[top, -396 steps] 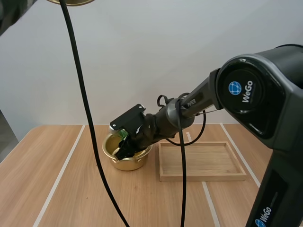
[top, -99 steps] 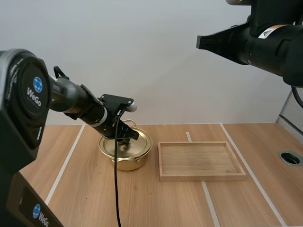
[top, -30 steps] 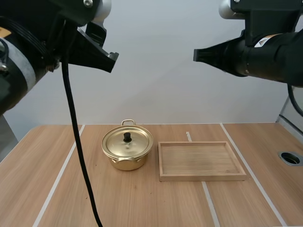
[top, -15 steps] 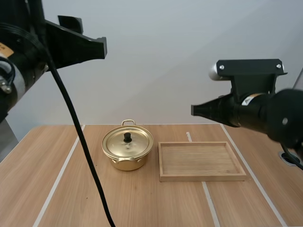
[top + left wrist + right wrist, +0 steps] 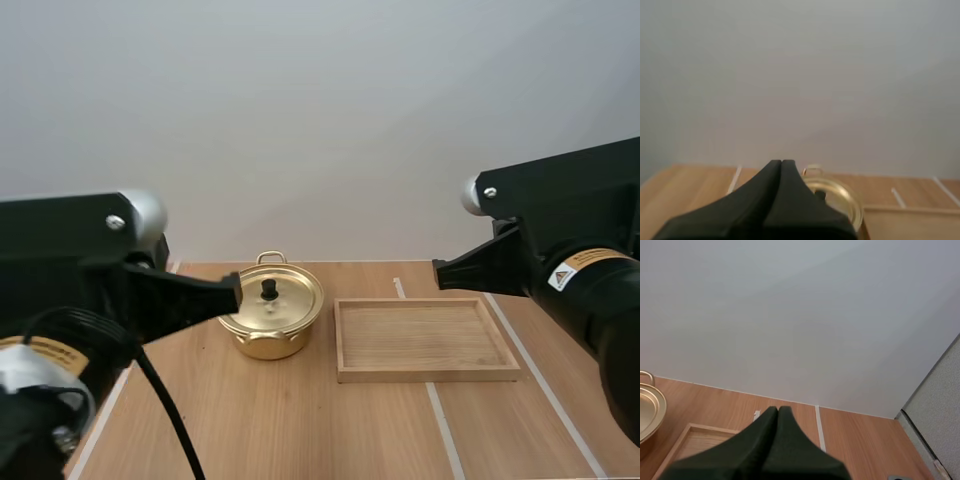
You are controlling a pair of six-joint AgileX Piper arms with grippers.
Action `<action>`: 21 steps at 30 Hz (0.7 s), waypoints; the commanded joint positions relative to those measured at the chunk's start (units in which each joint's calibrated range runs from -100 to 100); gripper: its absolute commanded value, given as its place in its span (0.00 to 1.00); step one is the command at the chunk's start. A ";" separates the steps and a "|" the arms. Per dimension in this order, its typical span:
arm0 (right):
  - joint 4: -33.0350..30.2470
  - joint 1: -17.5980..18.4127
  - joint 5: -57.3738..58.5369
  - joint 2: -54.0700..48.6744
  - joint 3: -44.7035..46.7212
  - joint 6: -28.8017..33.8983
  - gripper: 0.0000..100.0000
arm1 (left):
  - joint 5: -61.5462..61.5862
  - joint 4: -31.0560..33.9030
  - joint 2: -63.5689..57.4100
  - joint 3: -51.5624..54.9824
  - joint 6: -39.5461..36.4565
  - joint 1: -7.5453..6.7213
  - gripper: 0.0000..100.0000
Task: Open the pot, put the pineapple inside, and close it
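Note:
The gold pot stands on the wooden table with its lid on, black knob upright. My left gripper hangs raised and close to the camera, its tip seen just left of the pot. In the left wrist view its fingers lie together as one dark wedge, shut on nothing, with the pot beyond them. My right gripper is raised near the camera, to the right of the tray. Its fingers are also pressed together and hold nothing, and the pot's rim shows off to the side.
A shallow wooden tray with nothing in it lies just right of the pot; I also see the tray to the left of the right gripper and the tray beside the pot. White lines run across the table. Both arm bodies loom large near the camera.
The left gripper's fingers have closed from partly open to shut. The left arm has dropped lower, the right arm has risen, and both have drawn back toward the camera. Pot and tray have not moved, but the lid is now on the pot.

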 commanded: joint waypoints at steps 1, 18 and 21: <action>3.65 -0.16 -3.89 -1.26 5.02 0.02 0.00 | -2.53 2.24 -0.33 6.76 -0.49 -0.11 0.00; 5.03 4.87 -31.38 -10.84 33.94 -0.08 0.00 | -61.12 3.43 -0.33 30.62 -0.43 -0.11 0.00; 7.79 4.97 -30.69 -11.56 33.94 -0.08 0.00 | -63.33 3.90 -0.33 33.97 0.30 -0.11 0.00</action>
